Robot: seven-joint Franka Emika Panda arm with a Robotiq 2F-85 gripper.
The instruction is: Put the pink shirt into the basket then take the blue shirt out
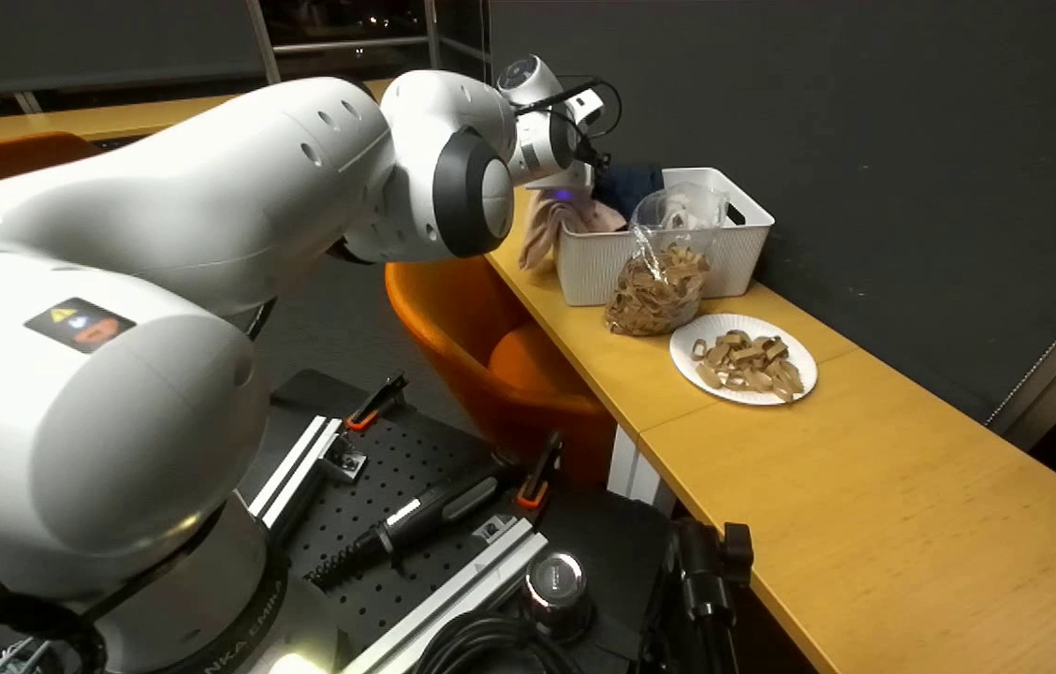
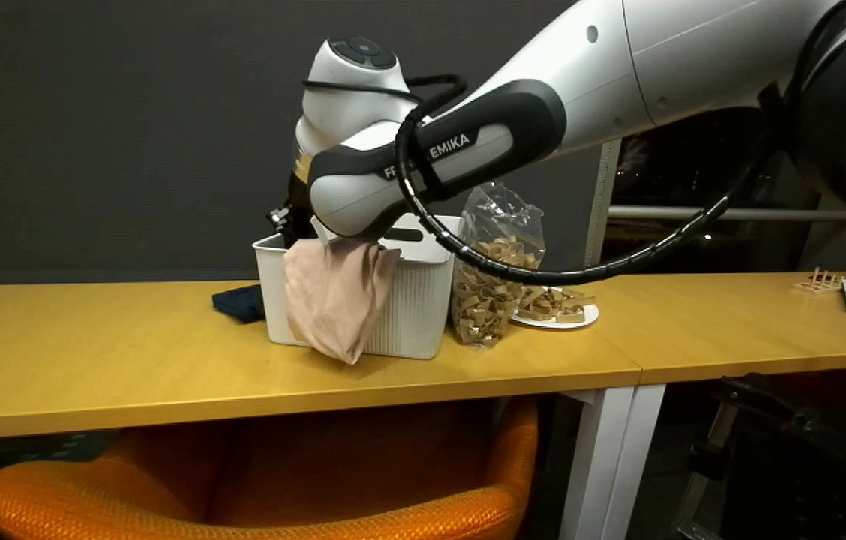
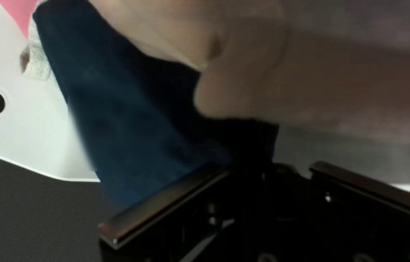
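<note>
The light pink shirt hangs over the near rim of the white basket, part outside, part inside. It also shows in an exterior view and fills the upper right of the wrist view. The dark blue shirt runs from inside the basket over its rim to my jaws. In the exterior views it shows above the rim and on the table beside the basket. My gripper is low at the basket's end, its fingertips together on dark blue cloth; deep shadow hides the exact contact.
A clear bag of brown cardboard pieces stands against the basket. A paper plate with similar pieces is beside it. A dark wall rises behind the table. An orange chair stands in front. Grey cloth lies inside the basket.
</note>
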